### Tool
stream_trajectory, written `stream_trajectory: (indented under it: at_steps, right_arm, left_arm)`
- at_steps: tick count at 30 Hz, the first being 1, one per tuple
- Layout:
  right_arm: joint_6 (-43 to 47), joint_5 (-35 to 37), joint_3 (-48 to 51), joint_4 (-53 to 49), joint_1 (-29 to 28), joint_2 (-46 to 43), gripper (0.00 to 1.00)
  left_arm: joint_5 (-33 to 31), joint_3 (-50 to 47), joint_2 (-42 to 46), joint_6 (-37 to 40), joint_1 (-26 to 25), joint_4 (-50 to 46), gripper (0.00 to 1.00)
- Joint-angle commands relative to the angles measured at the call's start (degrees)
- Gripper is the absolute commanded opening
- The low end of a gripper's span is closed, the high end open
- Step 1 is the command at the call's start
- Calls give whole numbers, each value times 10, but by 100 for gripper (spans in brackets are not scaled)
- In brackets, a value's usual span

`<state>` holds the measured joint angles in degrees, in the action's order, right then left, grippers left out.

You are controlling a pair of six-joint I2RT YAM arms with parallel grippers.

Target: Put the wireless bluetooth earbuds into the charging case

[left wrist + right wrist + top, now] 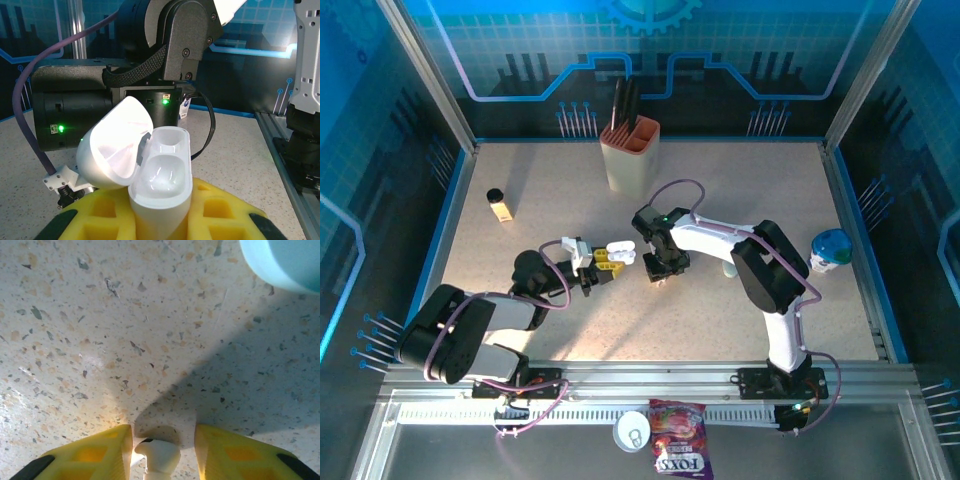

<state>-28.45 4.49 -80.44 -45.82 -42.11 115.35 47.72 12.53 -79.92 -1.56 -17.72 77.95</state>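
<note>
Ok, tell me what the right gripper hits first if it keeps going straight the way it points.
Most likely the speckled tabletop. The right gripper points down at it with a white earbud between its yellow fingers. The pale teal object sits off to the side. Depth is hard to judge.

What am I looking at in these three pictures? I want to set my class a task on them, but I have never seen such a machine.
These are two robot arms bolted to a speckled table. One picture looks down from above; the other two come from small cameras on each wrist, so the yellow shapes at the bottom are that arm's own fingers.

The left gripper is shut on an open white charging case, its lid flipped back and its hollows empty. The right gripper points down at the table, with a small white earbud between its fingers.

Also on the table: a knife block, a small bottle, and a teal-lidded pot.
</note>
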Motion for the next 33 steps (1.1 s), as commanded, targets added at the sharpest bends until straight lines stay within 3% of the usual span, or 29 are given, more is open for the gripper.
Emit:
stream_trajectory:
  at_steps: [1, 6, 19, 33]
  right_arm:
    - [-6, 9, 16, -27, -6, -14, 39]
    - [-6, 2, 19, -30, -4, -22, 28]
    - [-10, 4, 51, 34, 1, -76, 22]
    - [-14, 3, 231, 338, 42, -269, 22]
  left_arm:
    - [16, 3, -5, -6, 6, 23, 8]
    - [17, 6, -11, -6, 6, 23, 8]
    - [8, 6, -21, 1, 5, 24, 8]
    - [-68, 27, -48, -11, -10, 16, 7]
